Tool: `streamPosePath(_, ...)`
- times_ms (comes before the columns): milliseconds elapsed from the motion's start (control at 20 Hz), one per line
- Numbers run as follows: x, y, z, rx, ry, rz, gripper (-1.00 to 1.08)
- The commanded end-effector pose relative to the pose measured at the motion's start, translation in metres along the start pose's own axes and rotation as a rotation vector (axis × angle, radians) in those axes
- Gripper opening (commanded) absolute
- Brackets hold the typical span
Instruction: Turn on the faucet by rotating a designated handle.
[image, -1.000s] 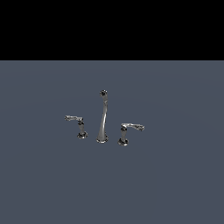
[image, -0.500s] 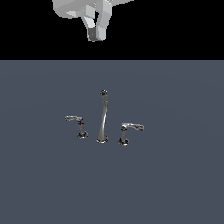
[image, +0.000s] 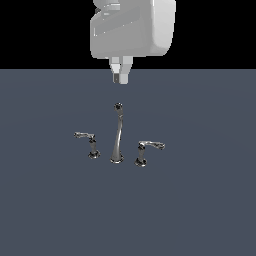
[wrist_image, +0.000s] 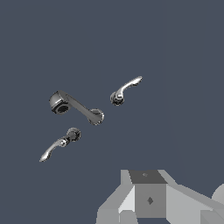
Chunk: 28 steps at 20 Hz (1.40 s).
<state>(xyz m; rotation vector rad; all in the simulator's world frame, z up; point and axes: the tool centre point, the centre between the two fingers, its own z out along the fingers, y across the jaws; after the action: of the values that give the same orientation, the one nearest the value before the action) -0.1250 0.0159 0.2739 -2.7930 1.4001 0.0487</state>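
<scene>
Although the gripper hung well above the faucet, its fingers looked pressed together at the tips with nothing between them, and it touched none of the chrome pieces. The faucet stood alone on the flat grey surface, its tall curved spout in the middle and a lever on either side. The handle to be turned appeared to be the one on the exterior view's right, with the broader, brighter blade reaching out from a short post on a round base; the thinner lever stood on the exterior view's left, about as far from the spout. In the wrist view the spout was seen from above, stretching diagonally, with the two levers flanking it, though which of them was the designated one could not be settled from that view. The handle would likely behave as a rigid metal part fixed to the surface and free only to swing about its post. Its polished skin looked slippery, so a pinch would probably slide; pushing sideways against the blade near its outer end, where leverage is greatest, seemed the sounder hold.
</scene>
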Motion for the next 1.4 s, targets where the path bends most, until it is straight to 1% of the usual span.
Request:
streamPosePath(0,0.01,-0.005,0.014,0.002,0.002,0.067,-1.0)
streamPosePath(650,0.062,-0.017,0.084,0.009,0.013,0.397,-1.0)
streamPosePath(1350,0.121,-0.01,0.154,0.012,0.029,0.74,-1.0)
